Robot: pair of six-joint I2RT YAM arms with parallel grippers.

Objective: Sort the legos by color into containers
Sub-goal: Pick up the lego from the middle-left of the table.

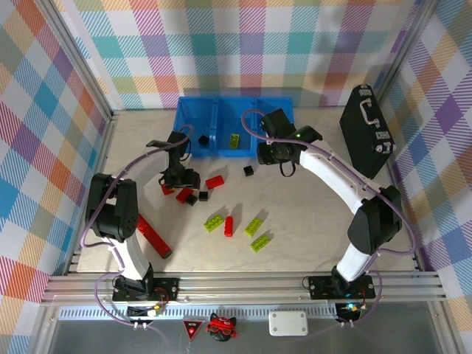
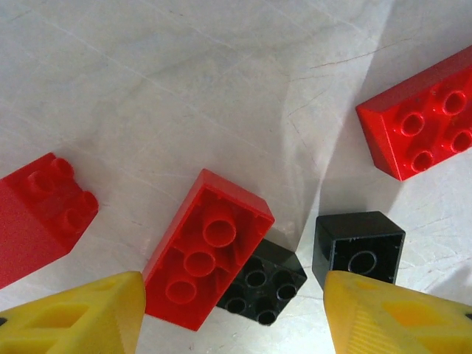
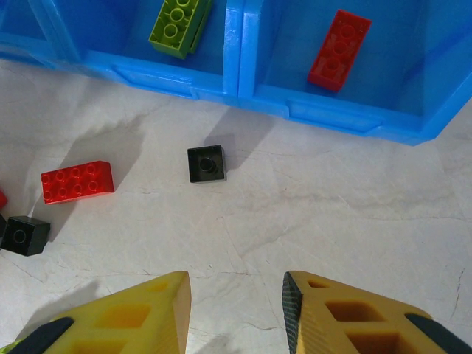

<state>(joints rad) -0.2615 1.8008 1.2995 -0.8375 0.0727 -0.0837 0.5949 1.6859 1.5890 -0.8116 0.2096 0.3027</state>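
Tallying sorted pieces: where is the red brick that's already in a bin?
In the right wrist view, the red brick lies in the right compartment of the containers, beside the one holding a lime brick.

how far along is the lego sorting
Barely started: one black brick, one lime brick and one red brick sit in separate bins. Nothing is gripped; the left gripper is open over a red-and-black cluster, the right gripper open near a loose black brick. About ten bricks remain on the table.

Left red brick [image 2: 37, 214] cut by the frame edge, black studded brick [image 2: 265, 280] partly hidden, seemingly under upturned red brick [image 2: 203, 251].
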